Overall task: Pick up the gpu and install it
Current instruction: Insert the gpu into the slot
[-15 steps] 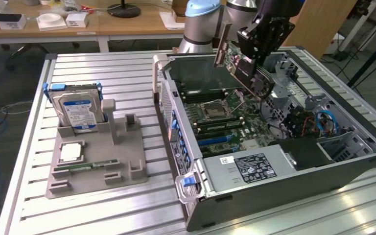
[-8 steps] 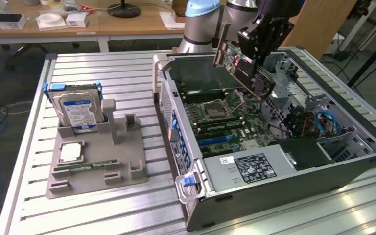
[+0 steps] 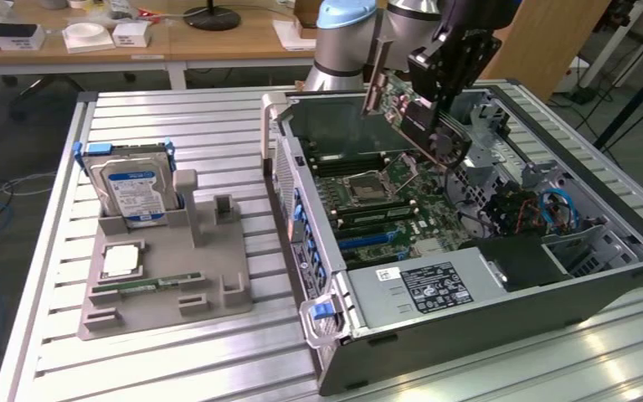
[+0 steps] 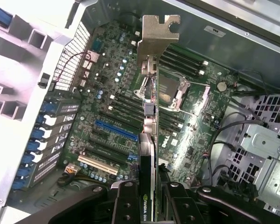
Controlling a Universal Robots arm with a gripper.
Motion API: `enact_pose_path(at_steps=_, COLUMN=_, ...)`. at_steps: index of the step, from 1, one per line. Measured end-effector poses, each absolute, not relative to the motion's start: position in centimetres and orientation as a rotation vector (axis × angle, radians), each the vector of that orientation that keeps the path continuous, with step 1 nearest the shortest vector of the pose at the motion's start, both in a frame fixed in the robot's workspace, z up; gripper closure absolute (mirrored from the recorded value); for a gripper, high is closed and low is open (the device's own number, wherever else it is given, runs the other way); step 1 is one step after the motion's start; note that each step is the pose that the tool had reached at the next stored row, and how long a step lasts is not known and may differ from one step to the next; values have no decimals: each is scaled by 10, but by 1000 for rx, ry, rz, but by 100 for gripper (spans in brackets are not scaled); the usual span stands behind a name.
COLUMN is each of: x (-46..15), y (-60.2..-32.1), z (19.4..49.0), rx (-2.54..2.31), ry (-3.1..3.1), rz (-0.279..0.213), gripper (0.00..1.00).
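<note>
Exterior view first: the gripper [image 3: 447, 126] is up over the open computer case [image 3: 522, 276], its jaws clamped on the gpu [image 3: 405, 109]. The card hangs tilted in the air, clear of the motherboard [image 3: 405, 205] beneath it. Its silver bracket [image 3: 378, 71] sits at the high end, toward the exterior view's left, well away from the case's rear wall. Over to the wrist view now, and we're looking straight down the card's thin edge. The gpu [image 4: 148, 154] runs out from between the black fingers [image 4: 126, 205], which pinch it from both sides, and the bracket [image 4: 156, 32] stands at the far end. Underneath lies the motherboard [image 4: 196, 135], and a long blue slot [image 4: 114, 130] sits off to one side of the card, not touching it. Back on the exterior view's left, well apart from the case, a grey holder [image 3: 171, 285] sits on the slatted table [image 3: 187, 126]. A hard drive [image 3: 131, 188] stands upright in it and a memory stick [image 3: 143, 286] lies flat
</note>
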State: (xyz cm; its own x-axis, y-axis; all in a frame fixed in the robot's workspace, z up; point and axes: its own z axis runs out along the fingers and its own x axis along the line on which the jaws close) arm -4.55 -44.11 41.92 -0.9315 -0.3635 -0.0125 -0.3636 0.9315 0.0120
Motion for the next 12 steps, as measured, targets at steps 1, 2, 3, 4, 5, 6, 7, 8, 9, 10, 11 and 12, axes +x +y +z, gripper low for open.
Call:
enact_pose_path(at_steps=1, x=-45, y=-441, z=419, rx=-586, ry=3076, rz=22, gripper=74)
enact_pose_path(at_steps=2, x=-45, y=-441, z=419, rx=-592, ry=3075, rz=22, gripper=74)
enact_pose_path(at_steps=3, x=-45, y=-441, z=419, rx=-599, ry=3074, rz=22, gripper=74)
enact_pose_path(at_steps=4, x=-45, y=-441, z=419, rx=-606, ry=3073, rz=22, gripper=74)
enact_pose_path(at_steps=5, x=-45, y=-441, z=419, rx=-612, ry=3071, rz=22, gripper=74)
enact_pose_path(at_steps=6, x=-45, y=-441, z=419, rx=-619, ry=3070, rz=22, gripper=74)
enact_pose_path(at_steps=7, x=-45, y=-441, z=419, rx=-626, ry=3069, rz=22, gripper=74)
enact_pose_path(at_steps=8, x=-45, y=-441, z=419, rx=-632, ry=3067, rz=22, gripper=74)
enact_pose_path(at_steps=9, x=-45, y=-441, z=419, rx=-639, ry=3066, rz=22, gripper=74)
enact_pose_path(at_steps=10, x=-45, y=-441, z=419, rx=-646, ry=3064, rz=22, gripper=74)
enact_pose_path(at_steps=11, x=-45, y=-441, z=419, rx=-653, ry=3063, rz=22, gripper=74)
enact_pose_path(at_steps=12, x=-45, y=-441, z=419, rx=-659, ry=3062, rz=23, gripper=74)
